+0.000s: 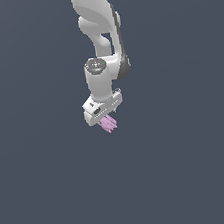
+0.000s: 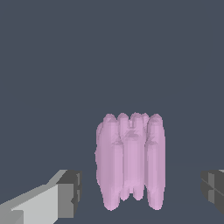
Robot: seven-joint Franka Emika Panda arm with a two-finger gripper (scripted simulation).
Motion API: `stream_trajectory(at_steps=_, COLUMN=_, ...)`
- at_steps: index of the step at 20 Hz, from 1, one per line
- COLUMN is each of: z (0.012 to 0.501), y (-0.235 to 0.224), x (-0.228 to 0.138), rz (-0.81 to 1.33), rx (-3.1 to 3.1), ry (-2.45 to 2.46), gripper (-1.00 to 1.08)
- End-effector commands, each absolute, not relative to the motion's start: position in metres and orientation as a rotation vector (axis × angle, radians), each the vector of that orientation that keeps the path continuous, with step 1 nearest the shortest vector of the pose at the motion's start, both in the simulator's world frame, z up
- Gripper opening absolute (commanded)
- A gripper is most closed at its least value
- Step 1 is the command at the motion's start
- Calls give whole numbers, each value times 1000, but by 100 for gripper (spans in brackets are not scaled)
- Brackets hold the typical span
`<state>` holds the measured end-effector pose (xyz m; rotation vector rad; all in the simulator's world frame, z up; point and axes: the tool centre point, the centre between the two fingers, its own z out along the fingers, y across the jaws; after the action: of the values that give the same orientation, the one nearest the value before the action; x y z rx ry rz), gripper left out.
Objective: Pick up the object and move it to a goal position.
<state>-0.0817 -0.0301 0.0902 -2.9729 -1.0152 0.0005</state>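
Note:
The object (image 1: 108,124) is a small pale pink-lilac lump with several short finger-like prongs. In the exterior view it pokes out just under the white gripper (image 1: 105,118), which points down at the end of the white arm. In the wrist view the object (image 2: 130,159) stands between the two dark finger pads (image 2: 70,192), with a clear gap on each side. The gripper (image 2: 142,190) is open and straddles the object without touching it. Whether the object rests on the floor cannot be told.
A plain dark grey-blue floor (image 1: 193,173) fills both views. No goal marker or other object shows.

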Motion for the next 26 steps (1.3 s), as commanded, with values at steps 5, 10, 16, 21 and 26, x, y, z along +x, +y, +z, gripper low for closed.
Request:
stream_trajectory(at_steps=5, z=82, y=-30, x=-82, rz=0, rx=-2972, ry=-1017, gripper=100)
stream_trajectory(at_steps=10, z=59, y=-30, x=-83, rz=0, rx=-2971, ry=-1020, gripper=100)
stream_trajectory(at_steps=16, z=41, y=-30, x=-83, rz=0, rx=-2970, ry=-1023, gripper=100)
stream_trajectory(at_steps=21, z=40, y=-30, x=-83, rz=0, rx=-2970, ry=-1023, gripper=-100)
stream_trajectory(at_steps=26, z=40, y=-30, x=-83, rz=0, rx=-2970, ry=-1023, gripper=-100)
